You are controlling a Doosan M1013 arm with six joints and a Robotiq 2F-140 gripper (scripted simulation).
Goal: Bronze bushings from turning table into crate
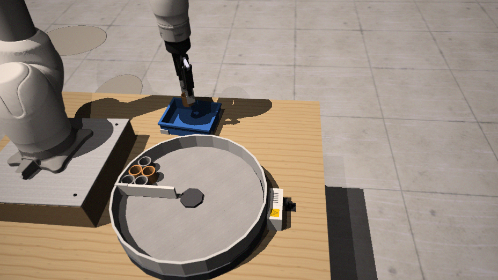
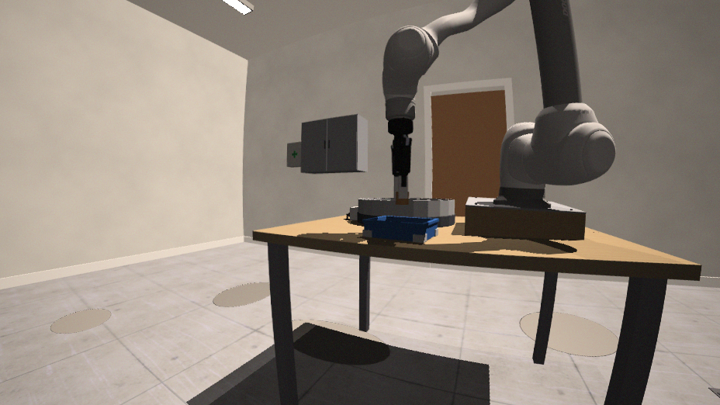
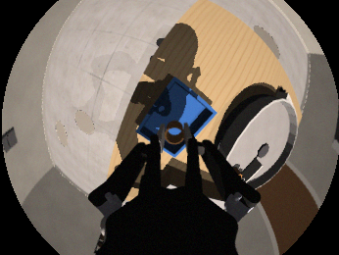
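My gripper [image 1: 188, 98] [image 2: 401, 194] [image 3: 174, 128] is shut on a bronze bushing [image 1: 184, 100] [image 2: 402, 201] [image 3: 174, 140], held upright over the back left part of the blue crate [image 1: 188, 129] [image 2: 397, 231] [image 3: 197, 104] in the top view. The bushing is above the crate floor. I see no bushing lying in the crate's visible part, much of it shadowed. On the turning table [image 1: 222, 170] [image 2: 433, 208] [image 3: 274, 123], two bronze bushings [image 1: 151, 177] [image 1: 130, 171] stand bunched with three steel bushings [image 1: 140, 160] [image 1: 122, 179] [image 1: 136, 180] behind the divider.
The white divider [image 1: 149, 191] runs from the turning table's rim to the dark hub [image 1: 191, 198]. A white box [image 1: 276, 198] with a warning label sits at its right side. The arm's base plate [image 1: 62, 188] is at the left. The crate stands near the table's back edge.
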